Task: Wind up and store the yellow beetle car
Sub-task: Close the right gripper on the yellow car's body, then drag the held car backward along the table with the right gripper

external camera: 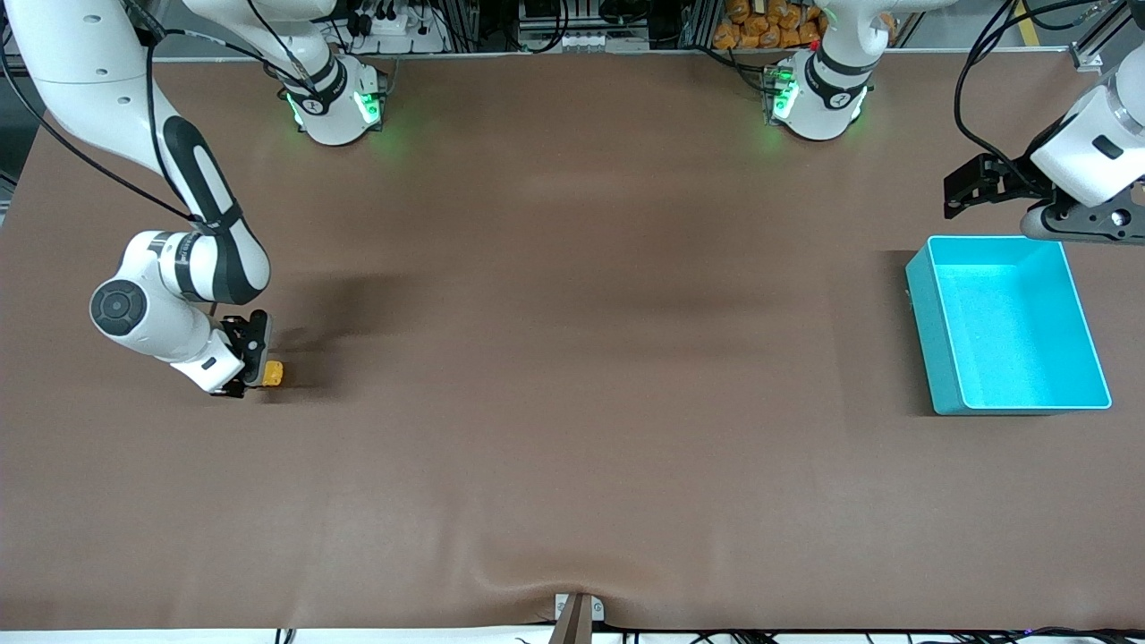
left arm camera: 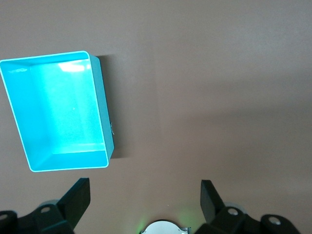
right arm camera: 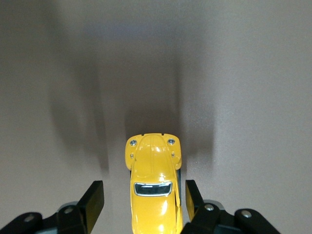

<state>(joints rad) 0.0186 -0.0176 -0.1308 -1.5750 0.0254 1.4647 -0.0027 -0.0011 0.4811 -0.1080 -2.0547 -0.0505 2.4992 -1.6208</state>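
Well apart from the turquoise plastic rectangular bin (external camera: 1006,324), at the right arm's end of the brown table (external camera: 572,402), the right gripper (external camera: 253,365) straddles the small yellow beetle-shaped toy car (external camera: 272,373).
Its fingers (right arm camera: 95,199) stand spread on either side of the car's body with gaps showing, not yet clamped. To wind well, I judge they should close squarely on the flanks, keep the wheels pressed to the table and drag the car straight backward. The left gripper (external camera: 971,186) waits open over the table just beside the bin, which lies empty.
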